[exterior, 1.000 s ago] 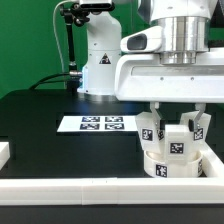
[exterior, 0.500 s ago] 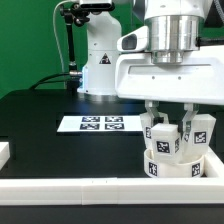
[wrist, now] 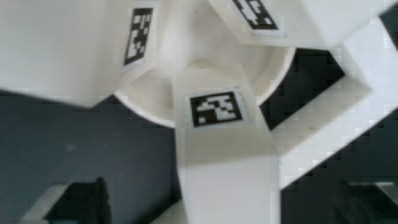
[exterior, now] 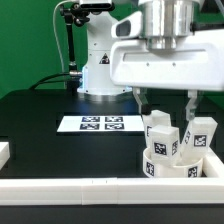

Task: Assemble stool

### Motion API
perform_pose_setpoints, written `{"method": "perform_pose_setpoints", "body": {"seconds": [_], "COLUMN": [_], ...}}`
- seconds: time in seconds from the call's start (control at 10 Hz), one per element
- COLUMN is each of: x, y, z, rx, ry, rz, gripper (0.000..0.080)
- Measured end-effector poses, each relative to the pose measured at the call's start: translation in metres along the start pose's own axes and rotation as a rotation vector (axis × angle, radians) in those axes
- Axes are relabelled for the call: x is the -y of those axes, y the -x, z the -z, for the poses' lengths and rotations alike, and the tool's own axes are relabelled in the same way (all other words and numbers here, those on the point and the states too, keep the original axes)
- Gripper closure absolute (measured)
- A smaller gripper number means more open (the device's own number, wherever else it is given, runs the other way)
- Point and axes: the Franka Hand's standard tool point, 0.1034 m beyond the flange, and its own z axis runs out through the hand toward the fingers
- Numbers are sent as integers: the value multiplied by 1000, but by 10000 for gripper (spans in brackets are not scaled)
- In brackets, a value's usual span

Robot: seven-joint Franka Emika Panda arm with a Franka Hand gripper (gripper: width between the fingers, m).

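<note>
Stool assembly | our pincer [exterior: 166, 103] hangs released above the seat [exterior: 178, 166] | legs [exterior: 160, 135] stand beneath, leaning at angles.

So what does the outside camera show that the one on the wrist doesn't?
Only the exterior view shows the marker board and the gripper itself, open above the stool with nothing held. Only the wrist view looks down into the round seat from close up, with one leg running across it. Both show the stool's seat, its legs and their square tags.
</note>
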Motion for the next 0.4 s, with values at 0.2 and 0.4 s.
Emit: {"method": "perform_pose_setpoints", "body": {"seconds": [0.2,0.4], "x": [1,0], "y": [-1,-1], "z": [8,7], "rx": [10,11], "ry": [0,3], "rz": [-4,-3], "gripper": [155,151]}}
